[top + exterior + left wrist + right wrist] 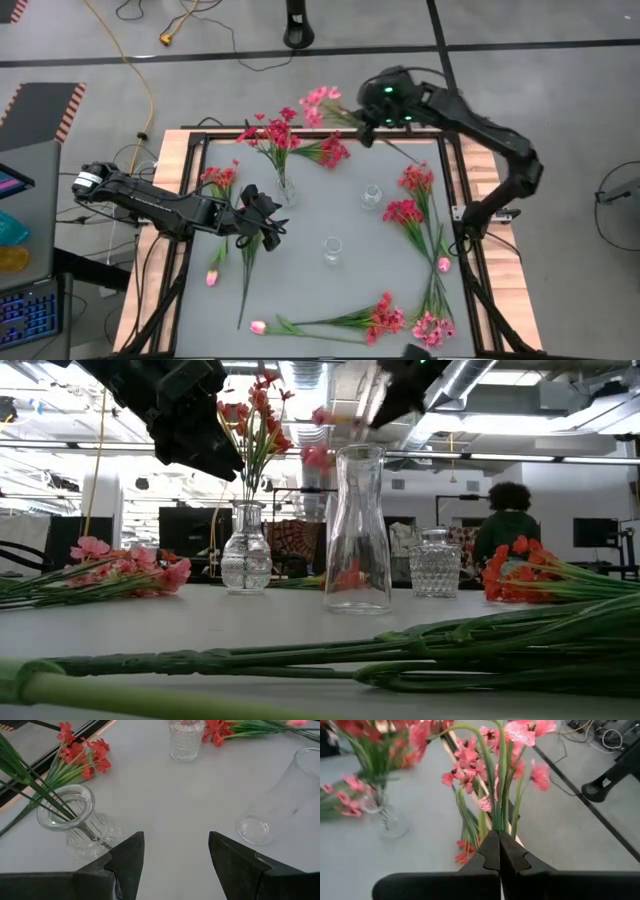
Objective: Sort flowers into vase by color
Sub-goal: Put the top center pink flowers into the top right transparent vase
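Observation:
My right gripper (498, 836) is shut on a light pink flower spray (320, 101), raised high over the table's far edge. Its blossoms (470, 760) fan out beyond the fingertips. My left gripper (176, 842) hangs open with nothing between its fingers, just left of a ribbed glass vase (286, 191). The vase stands upright and holds red flowers (270, 133) by their stems. A small cut-glass vase (371, 197) and a tall clear carafe (332, 250) stand without flowers in the middle of the table. My right gripper pinches the pink spray's bundled green stems (496, 822) between its two fingers, just below the blossoms. The fingers slant down toward the table's left. The spray is lifted clear of the table, flower heads out past the fingertips.
More flowers lie flat around the table: red sprays (410, 195) at the right, crimson (385, 318) and pink (432, 328) sprays at the near right, a red spray (220, 180) and pink tulips (212, 278) at the left. A person (508, 520) sits in the room behind.

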